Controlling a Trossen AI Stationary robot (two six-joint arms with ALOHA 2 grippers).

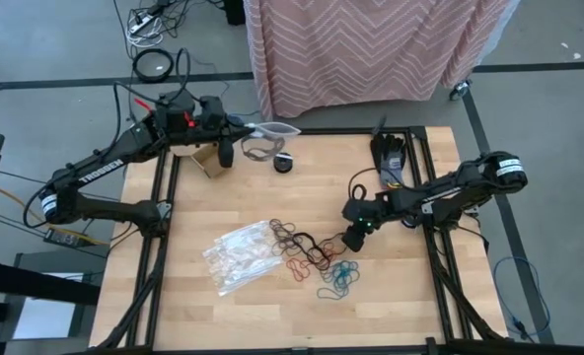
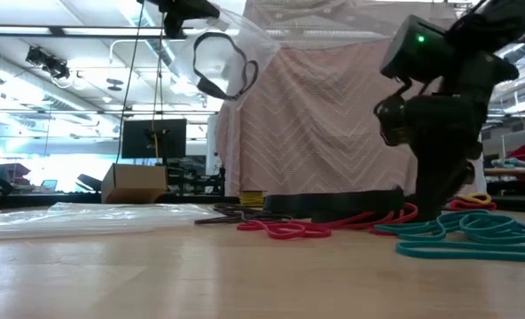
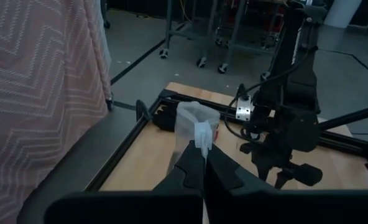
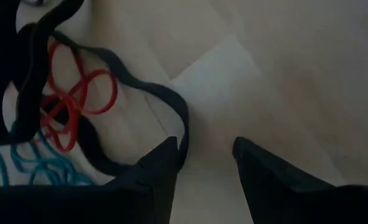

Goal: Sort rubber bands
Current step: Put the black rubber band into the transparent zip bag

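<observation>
Two arms of mine reach over the wooden worktop point(image 1: 391, 296), one from each side. Behind its far edge hangs a pink cloth with a zigzag weave point(image 1: 371, 49). Near the worktop's middle lies a flat heap of clear crinkly plastic bags point(image 1: 241, 256), and just beside it, toward my right, spread the rubber bands point(image 1: 312, 258): large black loops point(image 1: 297, 240) nearest the bags, red ones point(image 1: 297, 268) in front of them, and teal ones point(image 1: 339, 280) at the near right end of the pile. At table height the red bands point(image 2: 285, 229) and teal bands point(image 2: 471, 235) show lying flat on the wood.

My left gripper point(image 1: 228, 150) is lifted above the far left part of the worktop, its fingers point(image 3: 193, 169) pressed together on the top edge of a clear plastic bag point(image 1: 267, 131) that hangs open from them; a black band point(image 2: 220, 73) shows inside it. A small black round disc point(image 1: 284, 164) rests on the wood just beside that bag, and a small cardboard box point(image 1: 205, 160) sits under my left arm.

My right gripper point(image 1: 353, 240) is down at the right edge of the pile, fingers point(image 4: 162, 177) parted with bare wood between them. One black band point(image 4: 143, 90) lies touching one finger; nothing is clamped.
</observation>
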